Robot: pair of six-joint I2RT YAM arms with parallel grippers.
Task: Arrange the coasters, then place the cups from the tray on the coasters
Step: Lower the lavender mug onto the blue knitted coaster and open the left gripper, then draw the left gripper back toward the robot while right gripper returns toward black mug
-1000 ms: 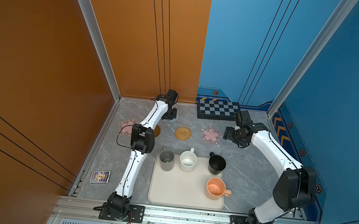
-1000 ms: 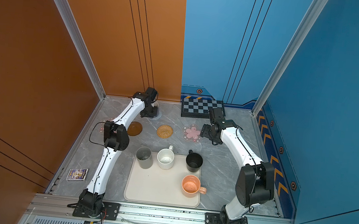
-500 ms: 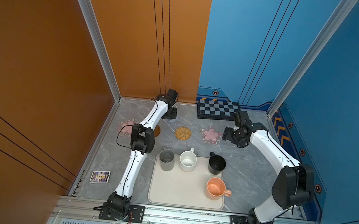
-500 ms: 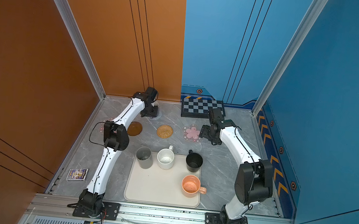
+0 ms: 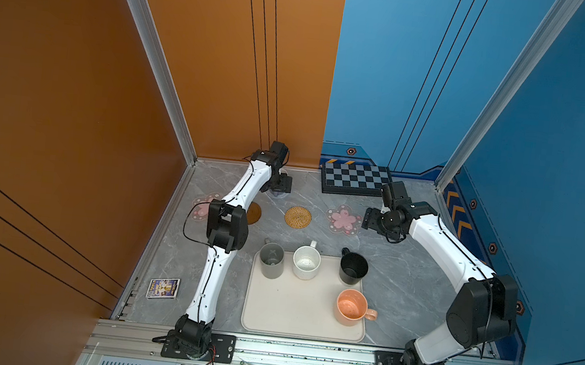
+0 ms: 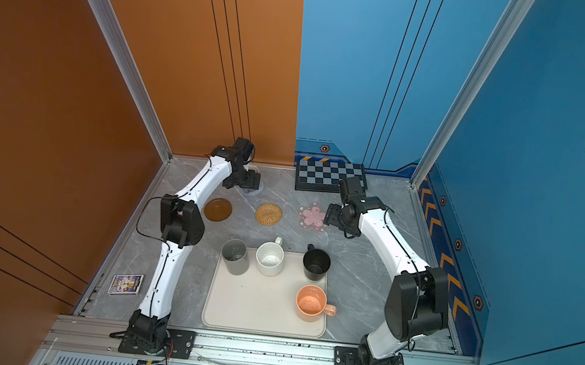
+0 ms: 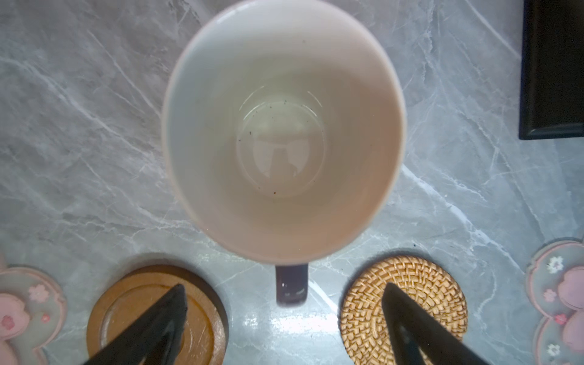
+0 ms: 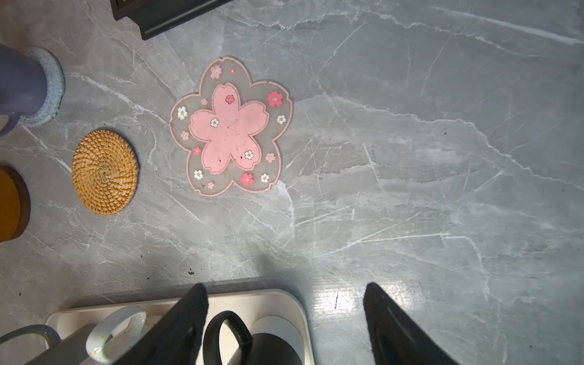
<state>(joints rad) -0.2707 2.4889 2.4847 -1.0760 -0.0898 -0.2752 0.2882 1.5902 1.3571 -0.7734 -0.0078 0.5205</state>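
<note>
Left gripper (image 7: 285, 286) stands wide open, one finger on each side of the handle of the lavender mug (image 7: 284, 126) and touching neither handle nor wall. The mug sits upright just ahead of it, on the grey-blue knitted coaster (image 8: 52, 85) near the desk's far edge. Right gripper (image 8: 286, 285) is open too and empty, hanging over bare desk (image 5: 402, 287) just beside one pink flower coaster (image 8: 227, 126).

I work on grey marbled stone, with an orange wall on my left, blue walls on my right and a chequered board (image 5: 354, 178) at the back. The brown disc (image 7: 205, 325), rattan coaster (image 7: 420, 278) and second flower coaster (image 7: 19, 316) lie bare in a row. The cream tray (image 5: 288, 312) holds the grey mug (image 5: 271, 260), speckled white mug (image 5: 306, 262), black mug (image 5: 353, 269) and peach mug (image 5: 351, 308).

The lavender mug is glossy white inside with a few dark specks at the bottom, and its handle points at my left gripper.
</note>
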